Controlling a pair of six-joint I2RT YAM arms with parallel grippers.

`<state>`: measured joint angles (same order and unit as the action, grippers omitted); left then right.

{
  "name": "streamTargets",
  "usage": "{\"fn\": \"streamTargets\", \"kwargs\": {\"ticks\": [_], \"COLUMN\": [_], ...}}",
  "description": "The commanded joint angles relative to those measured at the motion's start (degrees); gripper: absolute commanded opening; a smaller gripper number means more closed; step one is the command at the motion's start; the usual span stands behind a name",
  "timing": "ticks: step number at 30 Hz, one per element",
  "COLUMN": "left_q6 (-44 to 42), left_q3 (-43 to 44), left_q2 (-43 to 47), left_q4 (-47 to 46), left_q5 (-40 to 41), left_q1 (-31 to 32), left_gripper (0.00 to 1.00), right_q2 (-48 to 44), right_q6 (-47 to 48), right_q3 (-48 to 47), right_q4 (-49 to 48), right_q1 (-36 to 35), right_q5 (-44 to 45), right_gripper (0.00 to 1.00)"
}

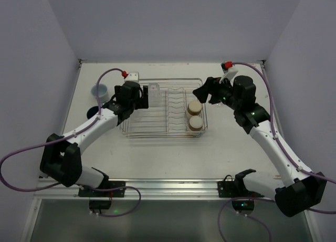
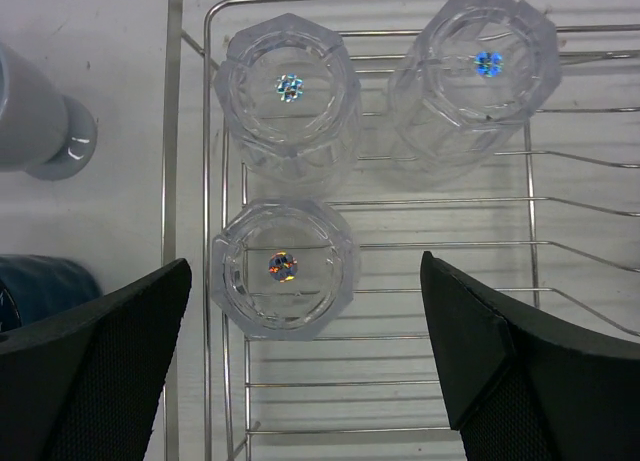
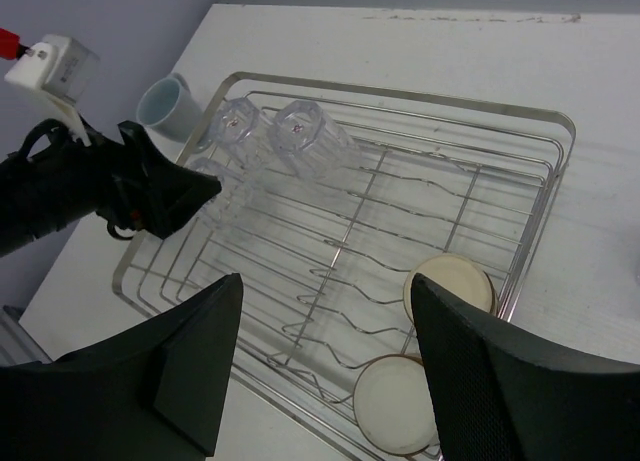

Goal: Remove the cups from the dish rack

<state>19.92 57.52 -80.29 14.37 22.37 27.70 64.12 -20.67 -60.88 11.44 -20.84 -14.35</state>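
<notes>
Centring matters: my left gripper (image 2: 305, 263) hangs spread wide, grasping nothing, over the nearest clear faceted plastic tumbler (image 2: 285, 269) at the left end of the silver wire dish rack (image 2: 168, 131); I should lower straight, then close gently.

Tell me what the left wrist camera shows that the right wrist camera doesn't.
Only the left wrist view shows the dark blue cup, lying just outside the dish rack. Only the right wrist view shows the two tan cups at the rack's other end, the whole rack outline, and the open right gripper. Both show the clear tumblers inside the rack, the pale cup outside it, and the open left gripper.
</notes>
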Motion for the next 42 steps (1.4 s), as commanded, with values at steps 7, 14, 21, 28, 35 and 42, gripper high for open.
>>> {"fn": "streamTargets", "kwargs": {"ticks": [7,14,21,28,35,42], "left_q6": [-1.38,-0.76,0.38,2.40,5.21,13.64], "left_q3": [3.13,2.60,1.37,-1.97,-5.48,-10.74], "left_q2": [-6.80,-10.32,-10.94,-1.64,10.76,18.93], "left_q4": [-4.44,-6.20,-7.25,-8.66,-13.12,-29.46], "left_q5": [2.59,-0.84,-3.56,-7.77,-20.42,-40.37], "left_q1": [-2.83,-3.09,-3.09,-3.01,-3.01,-3.01], "left_gripper": [0.98,0.93,0.73,0.34,0.28,0.27], "right_q2": [-1.63,-1.80,-2.24,-4.96,-6.11,-2.34], "right_q6": [-0.69,-1.31,-2.01,-5.78,-18.51,-26.00], "right_q3": [0.24,0.59,0.68,2.34,10.69,15.36], "right_q4": [-3.71,-4.32,-4.67,-7.30,-21.18,-37.54], "right_q1": [0.10,0.10,0.01,-0.78,-1.83,-4.46], "right_q5": [-2.44,-3.14,-3.76,-5.86,-11.22,-17.55], "right_gripper": [0.70,0.70,0.70,0.71,0.80,0.90]}}
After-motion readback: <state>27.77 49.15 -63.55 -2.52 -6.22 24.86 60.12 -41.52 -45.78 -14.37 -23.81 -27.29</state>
